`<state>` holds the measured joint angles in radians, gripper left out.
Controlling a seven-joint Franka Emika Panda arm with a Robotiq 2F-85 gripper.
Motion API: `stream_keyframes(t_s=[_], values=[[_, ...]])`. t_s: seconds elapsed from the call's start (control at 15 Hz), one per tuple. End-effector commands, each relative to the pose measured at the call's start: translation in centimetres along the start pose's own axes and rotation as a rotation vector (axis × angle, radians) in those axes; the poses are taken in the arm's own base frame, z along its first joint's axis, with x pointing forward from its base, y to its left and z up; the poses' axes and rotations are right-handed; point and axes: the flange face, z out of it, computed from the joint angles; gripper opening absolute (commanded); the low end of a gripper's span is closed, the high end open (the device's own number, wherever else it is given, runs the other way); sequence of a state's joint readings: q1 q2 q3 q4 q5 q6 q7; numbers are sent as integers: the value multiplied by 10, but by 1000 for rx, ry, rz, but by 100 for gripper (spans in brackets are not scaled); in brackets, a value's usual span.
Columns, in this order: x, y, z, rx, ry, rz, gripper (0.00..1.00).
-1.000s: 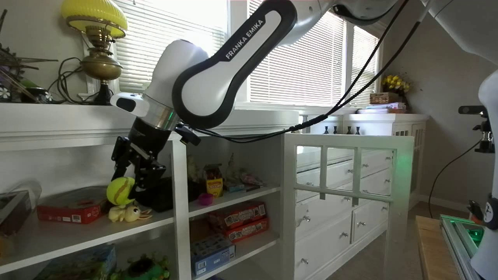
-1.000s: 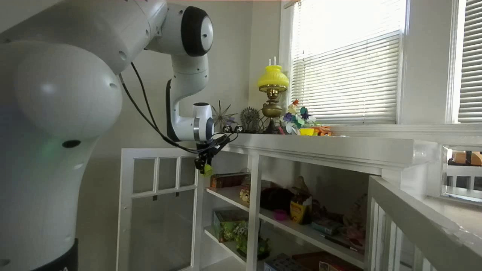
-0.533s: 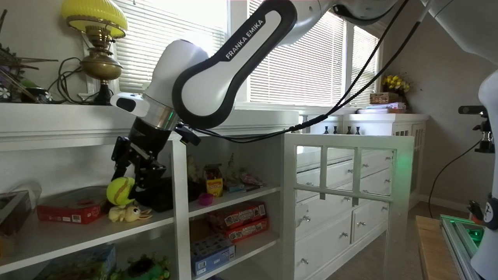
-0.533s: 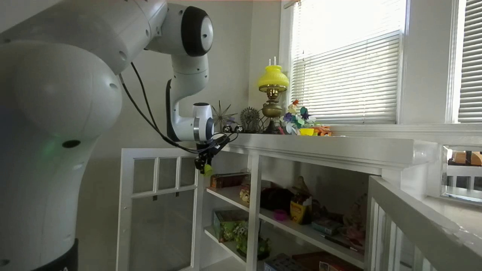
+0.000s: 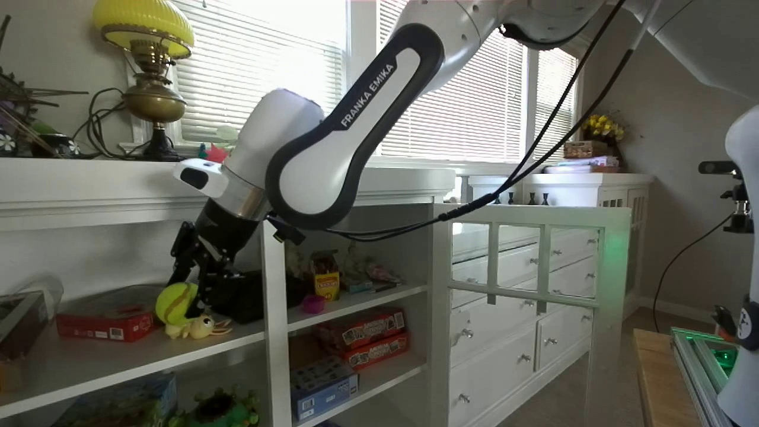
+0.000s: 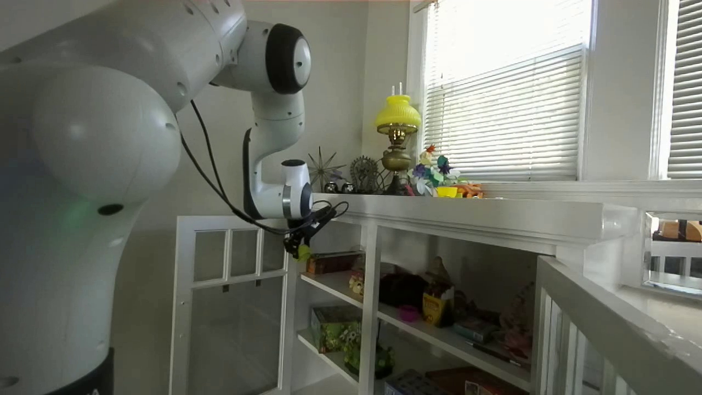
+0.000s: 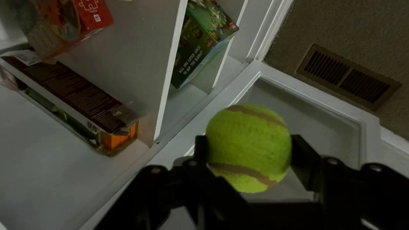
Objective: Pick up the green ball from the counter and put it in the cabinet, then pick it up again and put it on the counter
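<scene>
The green ball (image 7: 247, 145), fuzzy with pinkish seams, is squeezed between the two black fingers (image 7: 303, 156) in the wrist view. My gripper (image 5: 185, 290) is shut on it and tilts downward. In an exterior view the ball (image 6: 304, 252) hangs below the level of the counter (image 6: 466, 215), by the left edge of the white cabinet (image 6: 369, 307). From the wrist, an upper shelf shows at left and an open door lies behind the ball. How far the ball is from the shelf front, I cannot tell.
A red box (image 5: 107, 323) and a yellow plush toy (image 5: 195, 326) sit on the upper shelf, with a long opened box (image 7: 73, 95). Glass-paned doors (image 6: 184, 307) swing outward on both sides. A yellow-shaded lamp (image 5: 153, 110) stands on the counter.
Over the last half second the arm has lowered, and the gripper with the ball has come down slightly, drifting a little left in an exterior view. The grip looks the same.
</scene>
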<state>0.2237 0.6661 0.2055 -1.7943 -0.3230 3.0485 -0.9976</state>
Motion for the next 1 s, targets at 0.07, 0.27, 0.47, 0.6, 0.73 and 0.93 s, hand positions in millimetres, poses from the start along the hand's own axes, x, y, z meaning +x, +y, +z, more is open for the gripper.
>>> stream_keyframes(t_s=[0.07, 0.27, 0.47, 0.6, 0.73, 0.93], values=[[1, -15, 53, -41, 54, 114, 40], [0, -19, 78, -91, 117, 186, 40], [-1, -10, 90, -156, 186, 262, 40], [-5, 1, 94, -190, 220, 315, 40], [-10, 11, 97, -219, 241, 353, 40], [-26, 23, 105, -253, 246, 373, 40]])
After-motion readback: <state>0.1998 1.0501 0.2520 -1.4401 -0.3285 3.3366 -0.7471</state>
